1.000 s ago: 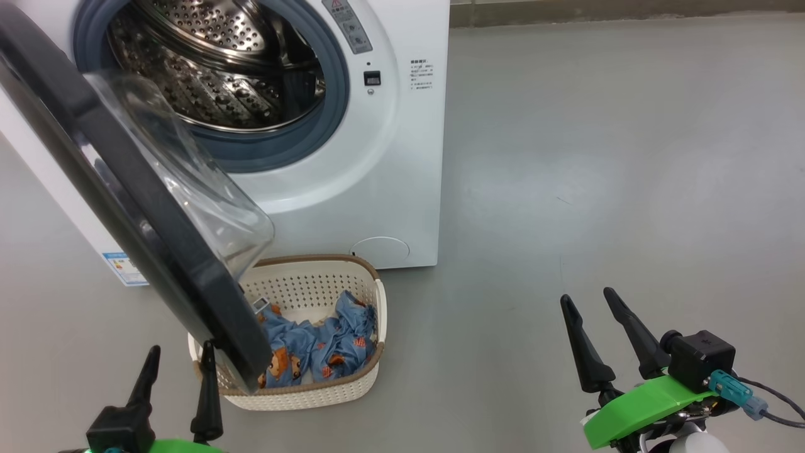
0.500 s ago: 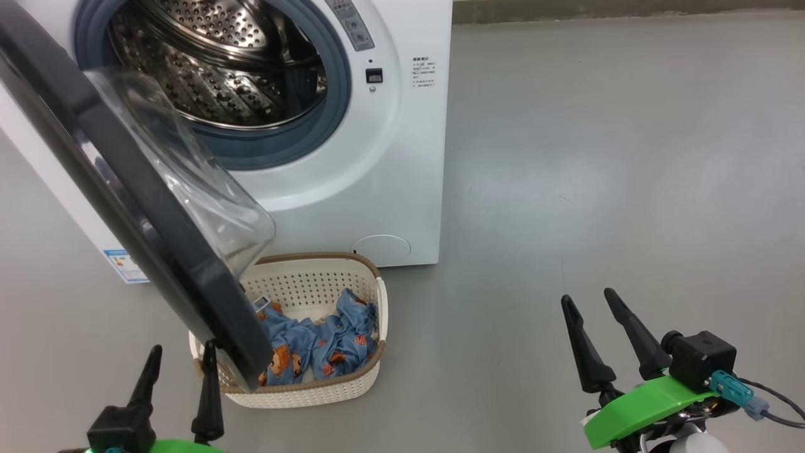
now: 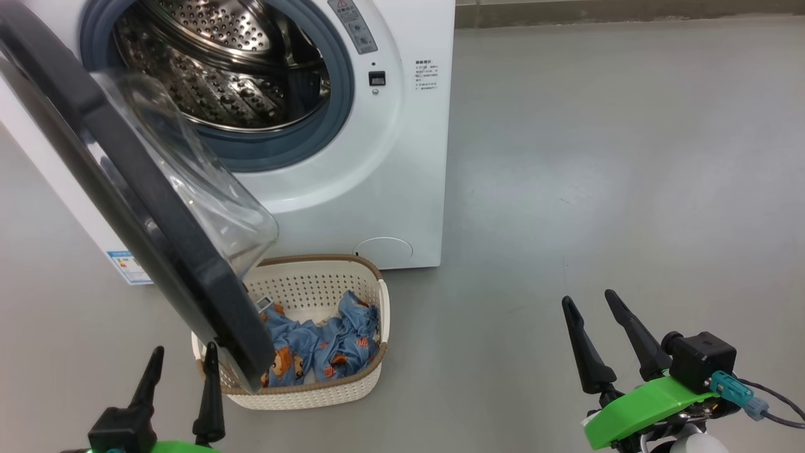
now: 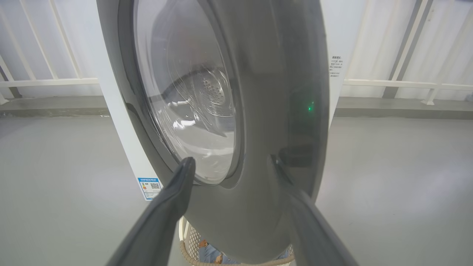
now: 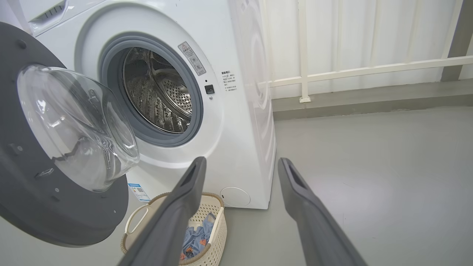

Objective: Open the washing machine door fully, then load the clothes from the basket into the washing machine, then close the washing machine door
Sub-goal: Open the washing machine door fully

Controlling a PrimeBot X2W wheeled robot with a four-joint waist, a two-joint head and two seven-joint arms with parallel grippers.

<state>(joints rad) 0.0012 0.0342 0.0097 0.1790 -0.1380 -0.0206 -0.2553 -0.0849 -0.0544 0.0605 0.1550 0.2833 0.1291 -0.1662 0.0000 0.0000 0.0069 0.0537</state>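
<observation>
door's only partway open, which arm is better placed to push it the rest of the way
Left. The left gripper sits open right at the lower edge of the washing machine door, which overhangs the basket. The right gripper hangs open over bare floor, well off to the door's right.

Right gripper (image 3: pixel 588 298), lower right: two long tapered black fingers, bright green mount (image 3: pixel 641 408), black box module (image 3: pixel 703 357), teal connector (image 3: pixel 729 384), grey cable (image 3: pixel 781 410). Left gripper (image 3: pixel 183 348), lower left: same fingers, green base (image 3: pixel 182 447).
</observation>
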